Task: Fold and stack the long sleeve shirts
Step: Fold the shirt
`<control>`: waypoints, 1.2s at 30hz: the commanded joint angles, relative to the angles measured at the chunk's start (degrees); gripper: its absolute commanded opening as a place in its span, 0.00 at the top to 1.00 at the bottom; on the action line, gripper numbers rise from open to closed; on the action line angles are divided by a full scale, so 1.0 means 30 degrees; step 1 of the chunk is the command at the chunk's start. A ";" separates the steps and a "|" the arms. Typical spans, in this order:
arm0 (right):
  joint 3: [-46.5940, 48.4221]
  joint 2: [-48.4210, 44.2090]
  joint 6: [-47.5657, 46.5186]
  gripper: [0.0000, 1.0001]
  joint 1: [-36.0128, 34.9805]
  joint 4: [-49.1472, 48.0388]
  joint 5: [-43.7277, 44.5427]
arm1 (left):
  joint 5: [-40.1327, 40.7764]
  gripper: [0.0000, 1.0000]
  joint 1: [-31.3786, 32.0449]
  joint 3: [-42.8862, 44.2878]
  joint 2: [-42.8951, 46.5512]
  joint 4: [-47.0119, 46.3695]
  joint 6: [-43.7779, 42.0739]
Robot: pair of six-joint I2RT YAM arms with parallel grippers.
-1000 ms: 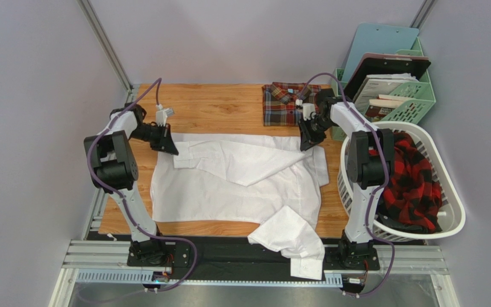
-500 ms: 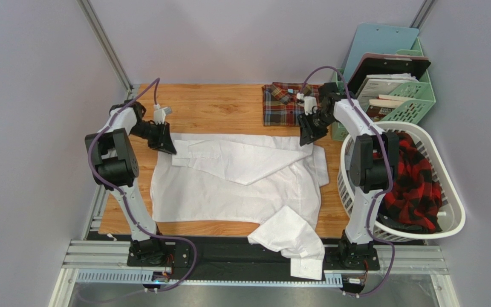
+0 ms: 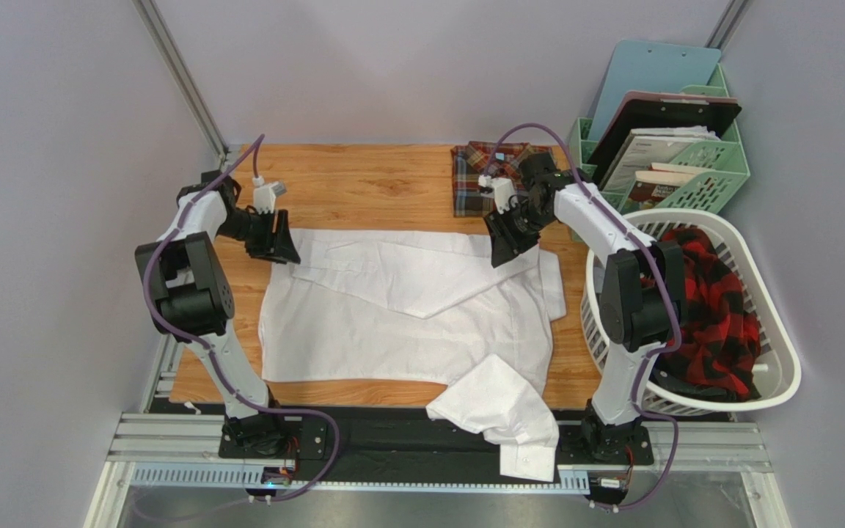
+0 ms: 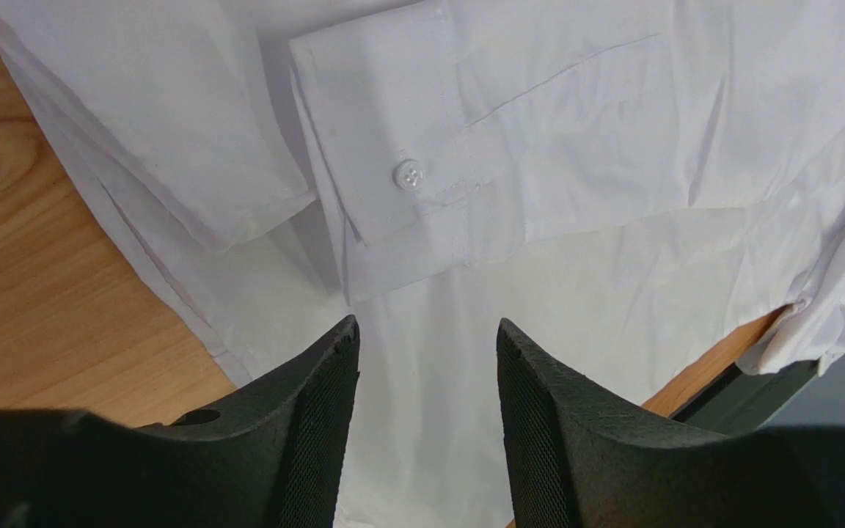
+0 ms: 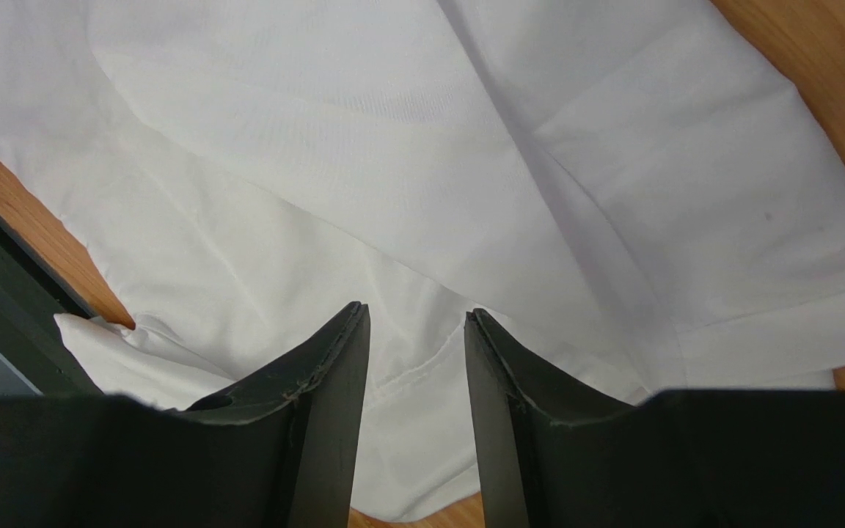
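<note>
The white long sleeve shirt (image 3: pixel 394 319) lies spread flat on the wooden table (image 3: pixel 361 187), with one sleeve folded across its top. Its other sleeve (image 3: pixel 499 409) hangs crumpled over the near edge. My left gripper (image 3: pixel 280 239) hovers open over the shirt's far left corner. Just beyond its fingertips (image 4: pixel 341 341) lies the buttoned cuff (image 4: pixel 405 173). My right gripper (image 3: pixel 504 244) is open above the shirt's far right shoulder, with mostly white cloth (image 5: pixel 394 165) below it. The plaid shirt (image 3: pixel 480 185) sits folded at the back.
A white laundry basket (image 3: pixel 769 385) holding a red and black checked garment (image 3: pixel 713 308) stands right of the table. A green organiser (image 3: pixel 702 165) with folders and a clipboard sits at the back right. Grey walls close in on both sides.
My left gripper has opened and let the cuff lie on the shirt. My right gripper has opened wider and shifted left along the shirt's far edge.
</note>
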State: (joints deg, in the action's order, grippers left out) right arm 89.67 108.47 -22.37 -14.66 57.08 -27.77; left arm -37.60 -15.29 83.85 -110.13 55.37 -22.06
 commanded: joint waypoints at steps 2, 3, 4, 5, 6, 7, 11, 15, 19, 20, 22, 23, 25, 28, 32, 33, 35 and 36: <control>-0.0124 0.0611 0.0453 0.58 -0.0535 -0.1652 0.0934 | 0.0319 0.45 -0.0031 -0.0295 -0.0206 -0.0704 0.0325; -0.0095 0.0990 0.0687 0.58 -0.0535 -0.1769 0.1313 | 0.0405 0.46 0.0027 -0.0353 -0.0147 -0.0704 0.0034; -0.0123 0.1109 0.0718 0.58 -0.0535 -0.1829 0.1433 | 0.0522 0.46 0.0115 -0.0441 -0.0060 -0.0675 -0.0172; -0.0211 0.1285 0.0835 0.58 -0.0564 -0.1858 0.1579 | 0.0697 0.47 0.0319 -0.0645 -0.0030 -0.0675 -0.0261; -0.0212 0.1663 0.0923 0.59 -0.0622 -0.1946 0.2074 | 0.1511 0.49 0.0408 -0.0734 -0.0146 -0.0559 -0.0291; -0.0241 0.1841 0.0953 0.59 -0.0594 -0.1946 0.2282 | 0.1896 0.50 0.0525 -0.0706 -0.0582 -0.0384 -0.0292; 0.0109 0.3275 0.0895 0.62 -0.0593 -0.2005 0.3804 | 0.2925 0.57 0.0672 -0.0064 -0.1522 0.0204 -0.0059; 0.2065 0.5323 0.0924 0.64 -0.0622 -0.1947 0.5356 | 0.3451 0.67 0.0731 0.1840 -0.2722 0.1576 0.0322; 0.4846 0.6996 0.0748 0.64 -0.0564 -0.1508 0.6150 | 0.3776 0.71 0.0731 0.3890 -0.4129 0.2078 0.0295; 0.5524 0.7521 0.0748 0.64 -0.0593 -0.1072 0.6180 | 0.3601 0.71 0.0731 0.4909 -0.4363 0.2253 0.0236; 0.6203 0.7469 0.0748 0.63 -0.0622 -0.0659 0.5451 | 0.2112 0.71 0.0731 0.5853 -0.4309 0.2839 -0.0376; 0.6001 0.6656 0.0748 0.61 -0.0623 -0.0454 0.5100 | 0.1322 0.65 0.0876 0.6263 -0.3959 0.2928 -0.0873; 0.4808 0.5249 0.0572 0.56 -0.0564 -0.0131 0.3257 | -0.0379 0.59 0.1662 0.6151 -0.2000 0.3045 -0.2861; 0.3017 0.1502 0.0339 0.50 -0.0477 0.0455 0.0591 | -0.1905 0.50 0.3390 0.4982 0.1368 0.4301 -0.6318; -0.2531 -0.5718 -0.1355 0.44 0.0078 0.1185 -0.2279 | -0.4568 0.09 0.7258 -0.0769 0.6989 0.2998 -0.8112; -0.3744 -0.7195 -0.2406 0.42 0.0080 0.1420 -0.2402 | -0.4661 0.07 0.7873 -0.2040 0.9496 0.2262 -0.7940; -0.7658 -1.1749 -0.5831 0.36 0.0081 0.2266 -0.2492 | -0.5244 0.03 0.8844 -0.5528 1.1941 -0.0334 -0.6339; -0.8900 -1.3259 -0.7033 0.29 0.0051 0.2852 -0.2608 | -0.5306 0.01 0.8846 -0.6525 1.4041 -0.1194 -0.5660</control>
State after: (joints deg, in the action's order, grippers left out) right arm 77.93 89.21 -26.70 -14.81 58.24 -29.26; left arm -46.50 10.57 76.88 -82.91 59.27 -40.01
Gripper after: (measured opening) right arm 0.617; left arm 0.951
